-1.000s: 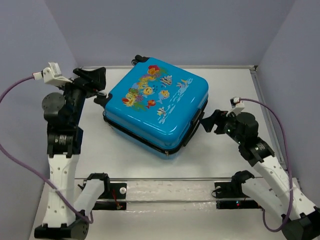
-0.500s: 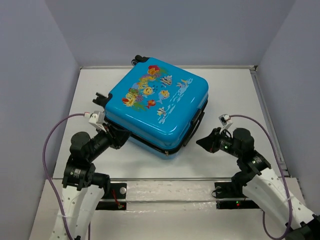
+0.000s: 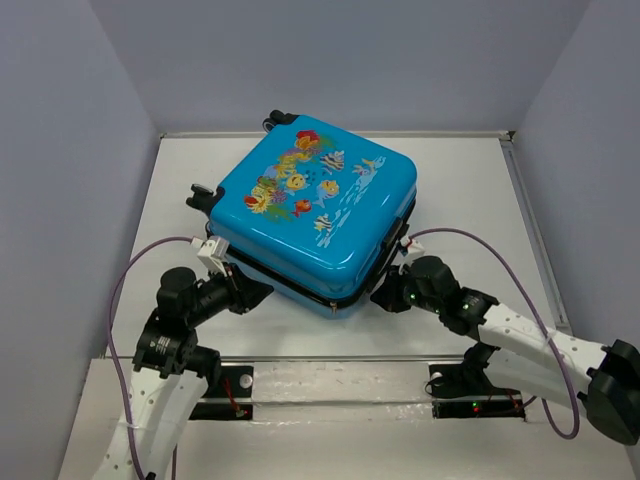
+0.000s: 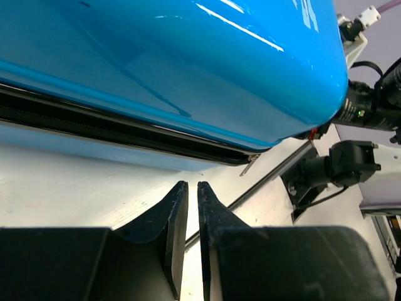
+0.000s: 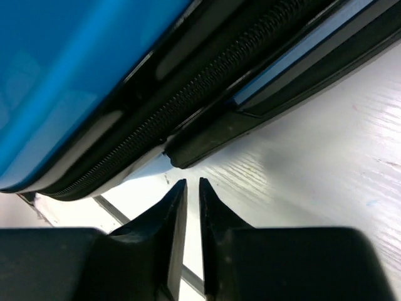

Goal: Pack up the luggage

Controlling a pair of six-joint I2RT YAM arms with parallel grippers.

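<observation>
Left gripper (image 4: 188,185): we saw its black fingers nearly together, clasping nothing, just short of the small bright blue hard-shell suitcase (image 3: 320,215). We found the right gripper (image 5: 188,182) likewise empty beside the black zipper edge. The suitcase lay closed, fish print up, on the white table (image 3: 470,185).

The left hand (image 4: 188,185), fingers all but together with nothing between them, sits low over the white tabletop (image 4: 62,194), just short of the blue luggage (image 4: 188,56) and its black zipper (image 4: 94,118), with the right arm (image 4: 369,106) off to its right.
</observation>
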